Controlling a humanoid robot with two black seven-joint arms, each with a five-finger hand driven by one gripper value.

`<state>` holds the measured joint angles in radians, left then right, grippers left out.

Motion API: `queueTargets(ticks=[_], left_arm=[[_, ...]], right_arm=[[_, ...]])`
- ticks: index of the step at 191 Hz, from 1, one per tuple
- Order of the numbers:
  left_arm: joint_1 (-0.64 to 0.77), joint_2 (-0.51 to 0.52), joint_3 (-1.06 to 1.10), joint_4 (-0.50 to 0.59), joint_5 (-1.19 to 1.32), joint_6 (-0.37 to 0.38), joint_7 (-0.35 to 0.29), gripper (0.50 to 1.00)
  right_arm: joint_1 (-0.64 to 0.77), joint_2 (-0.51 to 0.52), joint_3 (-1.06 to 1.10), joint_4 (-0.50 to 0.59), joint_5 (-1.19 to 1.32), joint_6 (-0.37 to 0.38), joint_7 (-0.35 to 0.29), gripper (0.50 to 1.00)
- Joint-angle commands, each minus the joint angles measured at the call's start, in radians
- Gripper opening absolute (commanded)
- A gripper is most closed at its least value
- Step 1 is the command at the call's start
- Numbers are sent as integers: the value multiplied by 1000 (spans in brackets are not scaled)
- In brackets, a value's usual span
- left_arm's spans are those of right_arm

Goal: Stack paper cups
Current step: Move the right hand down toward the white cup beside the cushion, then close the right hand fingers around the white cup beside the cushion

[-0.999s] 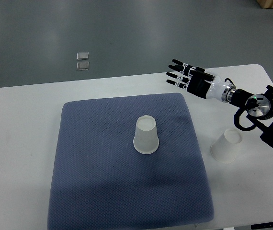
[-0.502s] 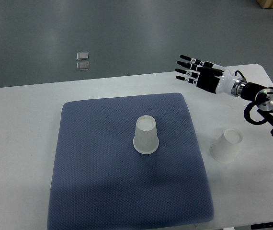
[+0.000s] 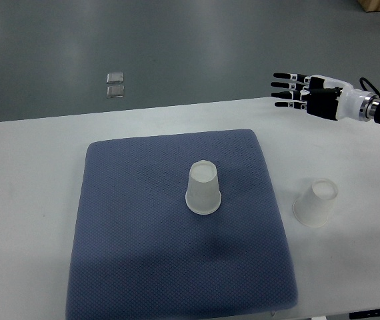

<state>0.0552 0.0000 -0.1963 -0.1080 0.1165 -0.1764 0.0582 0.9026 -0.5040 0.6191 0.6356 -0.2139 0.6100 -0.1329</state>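
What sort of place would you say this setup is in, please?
Probably a robotics lab or test room: a plain white table with a blue mat, two upturned paper cups, and bare grey flooring beyond.

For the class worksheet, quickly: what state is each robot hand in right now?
Left hand: not in view.
Right hand: open, fingers spread, holding nothing, above the white table's far edge.
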Motion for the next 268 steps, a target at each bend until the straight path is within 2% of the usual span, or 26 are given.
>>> queueTargets(ticks=[1,29,57,125,187,202,230,268], left_arm=[[0,0,0,-1,0,0,0,1000],[0,0,0,-1,0,0,0,1000],[0,0,0,-1,0,0,0,1000],[0,0,0,-1,-1,0,0,1000],[0,0,0,-1,-1,0,0,1000],[0,0,0,-1,0,0,0,1000],[0,0,0,-1,0,0,0,1000],[0,0,0,-1,0,0,0,1000]], right_arm=[[22,-33,-1,3,-88,1,1,921],[33,-105,2,75,-249,1,7,921],[33,-189,2,213,-427,1,70,921],[12,-361,-13,447,-716,1,160,919],[-128,-412,-18,553,-869,1,174,919],[-159,-412,-27,553,-911,-4,196,919],[-172,-432,-79,559,-938,-72,259,919],[-176,-470,-110,630,-953,-78,311,919]])
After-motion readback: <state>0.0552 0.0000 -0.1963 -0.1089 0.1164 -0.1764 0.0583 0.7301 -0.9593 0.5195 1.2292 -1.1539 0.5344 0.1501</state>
